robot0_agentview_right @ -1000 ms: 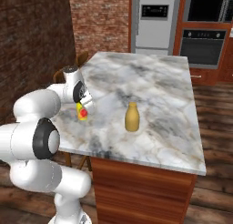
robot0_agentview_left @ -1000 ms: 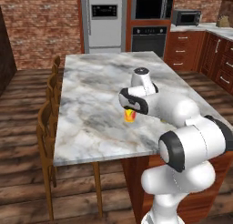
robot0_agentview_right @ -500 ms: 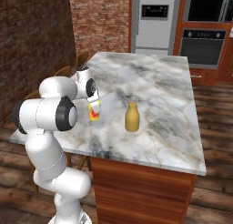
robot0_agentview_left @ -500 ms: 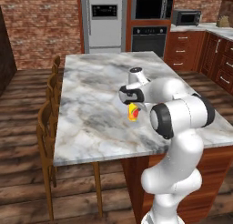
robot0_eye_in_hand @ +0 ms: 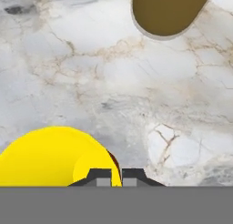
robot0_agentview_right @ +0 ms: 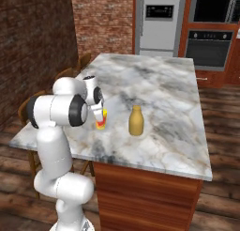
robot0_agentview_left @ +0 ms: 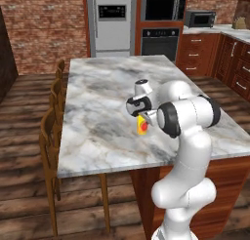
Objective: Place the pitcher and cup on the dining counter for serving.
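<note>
**Cup comes down beside the pitcher on the marble island**

The dining counter (robot0_agentview_left: 97, 112), a broad veined-marble worktop flanked by wooden chairs (robot0_agentview_left: 51, 131), already carries the pitcher (robot0_agentview_right: 136, 120), standing upright near its middle. Just beside it, toward the chair side, the arm's end effector (robot0_agentview_right: 99, 113) is clamped on the rim of the cup (robot0_agentview_right: 101, 119), which sits at or just above the marble (contact cannot be confirmed). The hand view looks down over the cup's yellow wall with the pitcher close ahead. Done well, this step likely means settling the cup flat before letting go, then lifting straight up so neither finger tips it nor nudges the neighbouring pitcher.
</note>
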Available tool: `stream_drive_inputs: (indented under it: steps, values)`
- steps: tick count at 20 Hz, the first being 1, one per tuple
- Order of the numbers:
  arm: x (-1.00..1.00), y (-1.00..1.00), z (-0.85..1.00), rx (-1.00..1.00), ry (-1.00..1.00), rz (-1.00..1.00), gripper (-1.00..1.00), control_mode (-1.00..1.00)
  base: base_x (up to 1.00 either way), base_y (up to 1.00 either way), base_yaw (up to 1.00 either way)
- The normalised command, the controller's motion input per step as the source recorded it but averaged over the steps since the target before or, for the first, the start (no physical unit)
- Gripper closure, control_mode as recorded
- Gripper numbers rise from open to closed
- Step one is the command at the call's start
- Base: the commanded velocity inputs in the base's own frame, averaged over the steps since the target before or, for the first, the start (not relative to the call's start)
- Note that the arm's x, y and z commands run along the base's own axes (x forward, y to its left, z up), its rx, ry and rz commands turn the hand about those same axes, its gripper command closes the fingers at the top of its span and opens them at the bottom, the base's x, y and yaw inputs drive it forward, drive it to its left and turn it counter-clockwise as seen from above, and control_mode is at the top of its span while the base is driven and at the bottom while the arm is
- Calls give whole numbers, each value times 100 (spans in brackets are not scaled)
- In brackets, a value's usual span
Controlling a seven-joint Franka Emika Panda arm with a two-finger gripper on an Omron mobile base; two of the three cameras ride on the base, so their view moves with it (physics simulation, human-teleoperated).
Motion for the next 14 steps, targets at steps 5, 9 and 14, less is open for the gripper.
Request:
stream_drive_inputs:
  steps: [5, 9, 14]
  values:
    - [5, -1, -35, 0, -2, -6, -100, -100, 0, 0, 0]
    - [0, 0, -1, 0, 0, 0, -100, -100, 0, 0, 0]
    - [-22, 0, 26, 0, -3, -5, -100, -100, 0, 0, 0]
